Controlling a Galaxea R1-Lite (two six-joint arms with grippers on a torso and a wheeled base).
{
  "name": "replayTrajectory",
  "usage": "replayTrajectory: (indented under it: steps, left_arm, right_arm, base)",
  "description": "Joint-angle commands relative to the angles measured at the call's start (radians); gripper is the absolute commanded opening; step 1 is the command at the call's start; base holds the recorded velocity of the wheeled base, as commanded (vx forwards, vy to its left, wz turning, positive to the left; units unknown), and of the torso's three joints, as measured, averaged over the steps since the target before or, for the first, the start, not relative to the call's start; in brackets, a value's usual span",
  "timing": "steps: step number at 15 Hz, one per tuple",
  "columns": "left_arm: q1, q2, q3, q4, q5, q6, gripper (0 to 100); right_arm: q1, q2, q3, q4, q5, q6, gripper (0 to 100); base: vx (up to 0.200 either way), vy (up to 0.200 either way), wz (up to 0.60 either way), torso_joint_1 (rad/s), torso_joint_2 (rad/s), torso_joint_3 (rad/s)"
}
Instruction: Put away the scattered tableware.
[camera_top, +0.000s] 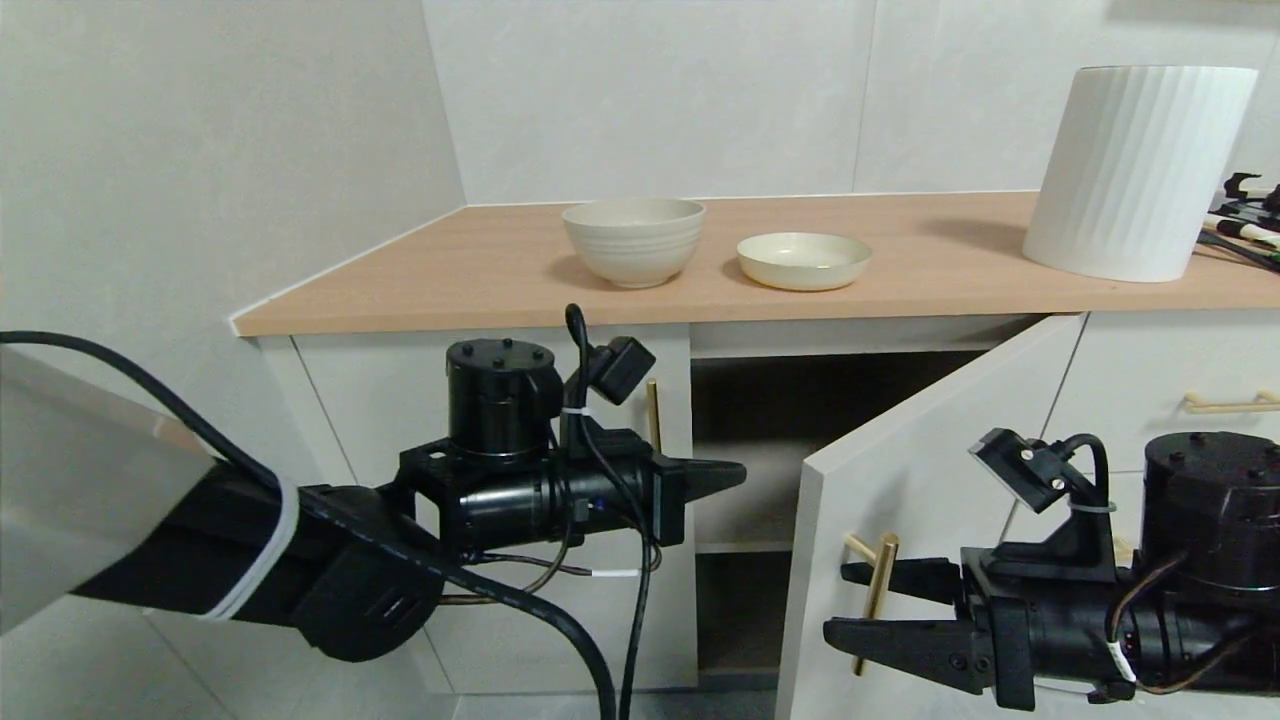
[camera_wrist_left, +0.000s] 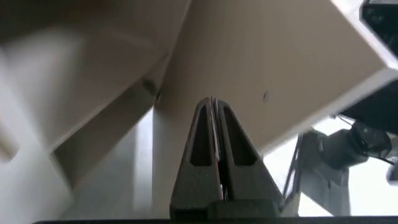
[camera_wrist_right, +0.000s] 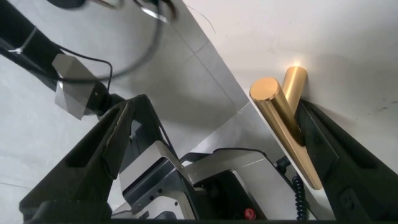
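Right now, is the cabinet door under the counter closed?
No, the cabinet door stands swung open, exposing a shelf inside.

A deep cream bowl (camera_top: 634, 240), faint ribbed bands running around its wall, stands upright on the wooden countertop (camera_top: 930, 260), in the left half of the countertop and set back from its front edge. To its right, near but not touching, sits a shallow pale-yellow dish (camera_top: 804, 260), low-rimmed, upright, its inside bare. Both rest flat on the countertop, roughly in line with each other along its length, the dish about midway along the countertop and well short of its right end.
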Motion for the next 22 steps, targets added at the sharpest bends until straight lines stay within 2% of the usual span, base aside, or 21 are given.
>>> replayTrajectory:
  steps: [1, 3, 6, 10, 13, 16, 22]
  left_arm:
    - [-0.055, 0.113, 0.001, -0.061, 0.044, 0.003, 0]
    - [-0.101, 0.159, -0.006, -0.144, 0.112, 0.002, 0]
    - [-0.129, 0.156, -0.005, -0.170, 0.118, 0.000, 0]
    - [-0.132, 0.156, -0.003, -0.193, 0.121, 0.000, 0]
    - [-0.135, 0.160, -0.005, -0.198, 0.119, -0.001, 0]
    - [-0.150, 0.160, -0.005, -0.199, 0.119, -0.001, 0]
    - [-0.157, 0.153, 0.014, -0.236, 0.119, -0.001, 0]
  right_arm:
    - [-0.001, -0.010, 0.008, -0.002, -0.002, -0.001, 100]
    - [-0.001, -0.008, 0.011, -0.002, -0.003, -0.001, 100]
    - [-0.009, -0.017, 0.025, -0.002, -0.005, -0.004, 100]
    - [-0.038, -0.044, 0.042, -0.002, -0.006, -0.007, 100]
    - [-0.040, -0.053, 0.056, -0.002, -0.033, -0.081, 100]
    - [-0.078, -0.083, 0.056, -0.002, -0.068, -0.096, 100]
    - [-0.081, -0.257, 0.165, 0.059, -0.065, -0.096, 100]
  base:
    - [0.000, 0.000, 0.00, 0.000, 0.00, 0.000]
    - [0.000, 0.000, 0.00, 0.000, 0.00, 0.000]
    - [0.000, 0.000, 0.00, 0.000, 0.00, 0.000]
    - [0.000, 0.000, 0.00, 0.000, 0.00, 0.000]
    - [0.000, 0.000, 0.00, 0.000, 0.00, 0.000]
    - [0.000, 0.000, 0.00, 0.000, 0.00, 0.000]
    - [0.000, 0.000, 0.00, 0.000, 0.00, 0.000]
